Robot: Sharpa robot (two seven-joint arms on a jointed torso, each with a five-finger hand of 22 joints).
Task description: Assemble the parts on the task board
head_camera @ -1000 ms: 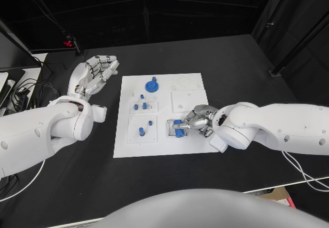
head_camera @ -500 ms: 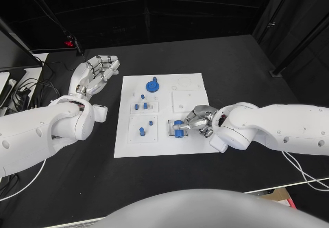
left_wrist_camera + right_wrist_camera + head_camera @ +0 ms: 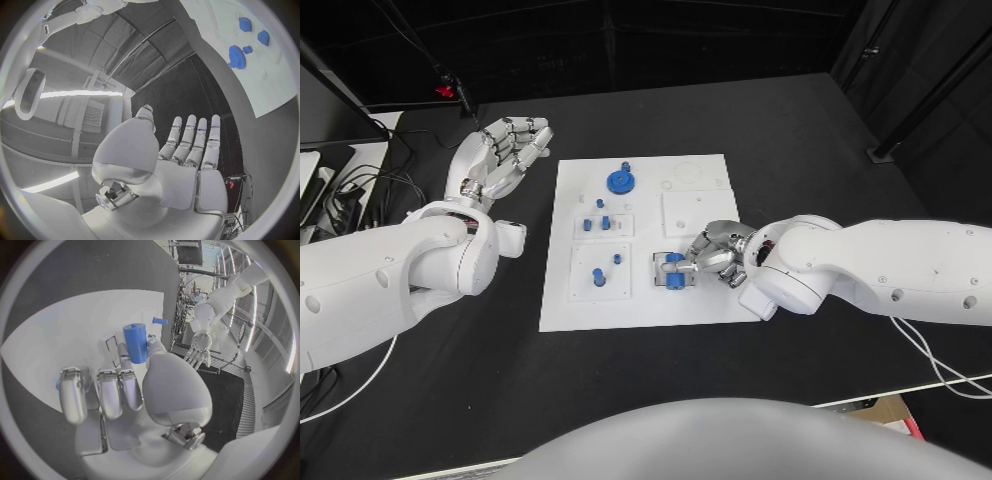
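While my right silver hand [image 3: 714, 252] pinches the small blue cylinder part [image 3: 675, 273] standing in a recess near the front of the flat white task board [image 3: 640, 300], my left silver hand [image 3: 499, 158] hovers beside the board's far left corner, fingers straight and spread, holding nothing.

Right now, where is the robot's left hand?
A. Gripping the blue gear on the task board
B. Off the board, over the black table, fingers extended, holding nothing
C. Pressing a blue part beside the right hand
B: the left hand lies over the black table beside the task board, fingers extended and holding nothing.
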